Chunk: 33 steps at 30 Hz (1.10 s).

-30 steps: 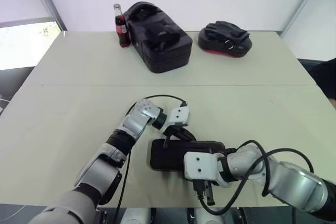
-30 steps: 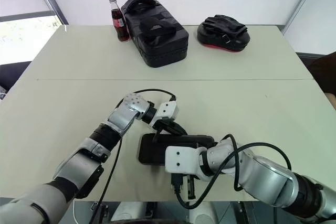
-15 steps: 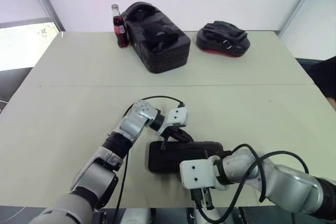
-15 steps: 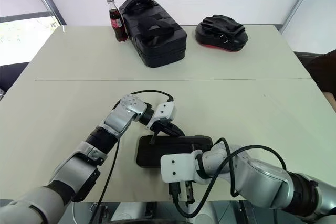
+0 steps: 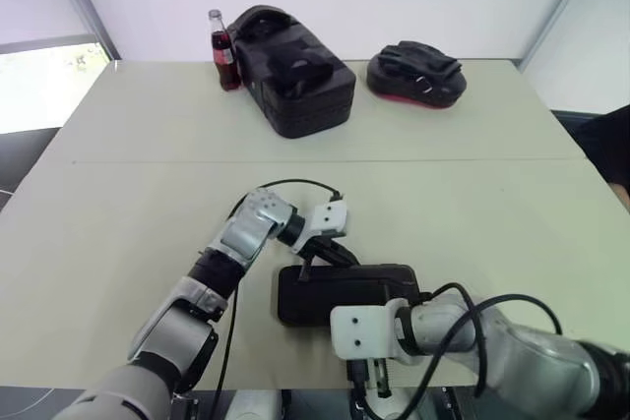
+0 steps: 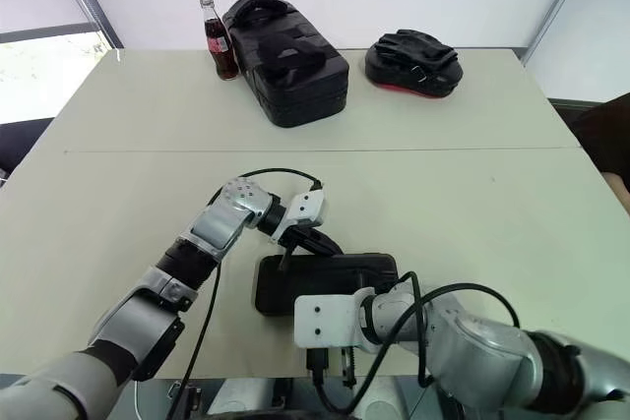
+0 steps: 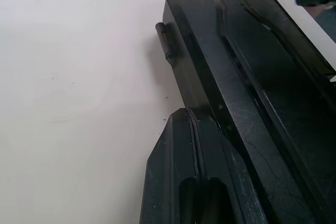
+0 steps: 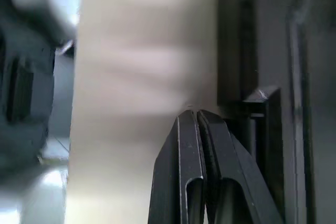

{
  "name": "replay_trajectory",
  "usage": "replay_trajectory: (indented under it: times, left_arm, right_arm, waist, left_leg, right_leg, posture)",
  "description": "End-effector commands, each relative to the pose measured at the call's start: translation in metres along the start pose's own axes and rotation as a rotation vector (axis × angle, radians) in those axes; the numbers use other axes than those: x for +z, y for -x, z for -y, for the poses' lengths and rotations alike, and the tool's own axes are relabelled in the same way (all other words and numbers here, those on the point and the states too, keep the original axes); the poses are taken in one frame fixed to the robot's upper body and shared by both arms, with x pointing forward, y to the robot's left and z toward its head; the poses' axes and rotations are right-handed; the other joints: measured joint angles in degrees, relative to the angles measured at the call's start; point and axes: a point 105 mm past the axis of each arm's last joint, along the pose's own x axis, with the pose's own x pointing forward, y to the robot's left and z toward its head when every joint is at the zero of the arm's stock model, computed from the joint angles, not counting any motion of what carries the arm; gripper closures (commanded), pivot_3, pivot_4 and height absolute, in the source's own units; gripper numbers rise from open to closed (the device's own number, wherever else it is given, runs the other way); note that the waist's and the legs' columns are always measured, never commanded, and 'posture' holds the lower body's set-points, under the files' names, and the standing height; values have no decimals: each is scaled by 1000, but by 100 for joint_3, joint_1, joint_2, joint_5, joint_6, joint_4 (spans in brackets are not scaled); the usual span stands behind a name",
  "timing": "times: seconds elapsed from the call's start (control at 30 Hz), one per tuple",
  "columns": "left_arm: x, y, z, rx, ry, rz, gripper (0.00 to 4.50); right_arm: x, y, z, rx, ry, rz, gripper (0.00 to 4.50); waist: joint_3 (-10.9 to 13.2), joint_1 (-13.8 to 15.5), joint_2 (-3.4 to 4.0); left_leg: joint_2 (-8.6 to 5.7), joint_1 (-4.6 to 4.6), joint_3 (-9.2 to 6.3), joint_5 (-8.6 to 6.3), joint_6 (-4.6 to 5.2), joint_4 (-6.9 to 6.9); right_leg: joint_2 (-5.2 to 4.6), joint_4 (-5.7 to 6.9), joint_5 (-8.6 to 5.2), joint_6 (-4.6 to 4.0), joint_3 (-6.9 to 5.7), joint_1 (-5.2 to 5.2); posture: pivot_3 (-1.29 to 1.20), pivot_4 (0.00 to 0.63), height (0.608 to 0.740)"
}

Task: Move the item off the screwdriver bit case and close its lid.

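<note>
Jaws on the left gripper (image 5: 307, 265) are pressed together, empty, tip resting on the screwdriver bit case (image 5: 345, 292) near the table (image 5: 118, 194) front edge. Its lid (image 7: 252, 77) looks down flat; whether latched, I cannot tell. Right gripper (image 8: 198, 129) jaws shut, empty, beside the case.

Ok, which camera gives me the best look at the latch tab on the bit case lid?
The left wrist view: the latch tab stands out sharply against the pale table on the lid edge. In the head views the screwdriver bit case is a small dark slab, tab indistinct. The right wrist view shows a dark case edge.
</note>
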Motion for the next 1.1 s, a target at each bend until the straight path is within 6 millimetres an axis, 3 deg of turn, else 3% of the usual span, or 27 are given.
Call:
replay_trajectory:
  times: [0.03, 0.37, 0.57, 0.83, 1.1]
  left_arm:
    - [-9, -33, 41, -252, 17, 8, 4500]
    - [-4, -37, 41, -258, -7, 18, 4500]
    - [-9, -35, 37, -239, -11, 6, 4500]
    - [-8, -38, 14, -126, -48, 13, 4500]
    - [-8, -39, 2, -70, -62, 25, 4500]
  right_arm:
    - [-22, 37, 81, -519, -234, -97, 4405]
    - [-23, 37, 82, -591, -351, -51, 4405]
    - [-14, 32, 47, -311, -263, -26, 4405]
    - [-13, 50, 38, -135, -273, 1, 4405]
    - [-16, 49, 37, -169, -312, 12, 4405]
  waist:
    - [-5, -1, 2]
    - [-17, 9, 5]
    - [-18, 25, 5]
    - [-21, 69, 9]
    - [-28, 63, 8]
  left_leg:
    - [0, 1, 0, 0, 0, 0]
    - [-4, 3, 0, 0, 0, -1]
    - [-2, 3, -1, 0, 0, -1]
    - [-8, -1, -3, -3, 5, 0]
    - [-15, 23, -5, -5, 8, 2]
  right_leg:
    - [0, 1, 0, 0, 0, 0]
    - [-2, 0, 0, -1, -1, 2]
    - [-4, -2, 0, 0, -1, 4]
    - [-20, -27, -1, 0, -2, 21]
    - [-33, -37, -2, -2, -5, 54]
  posture:
    - [0, 150, 740]
    - [0, 150, 740]
    - [0, 150, 740]
    - [0, 150, 740]
    - [0, 150, 740]
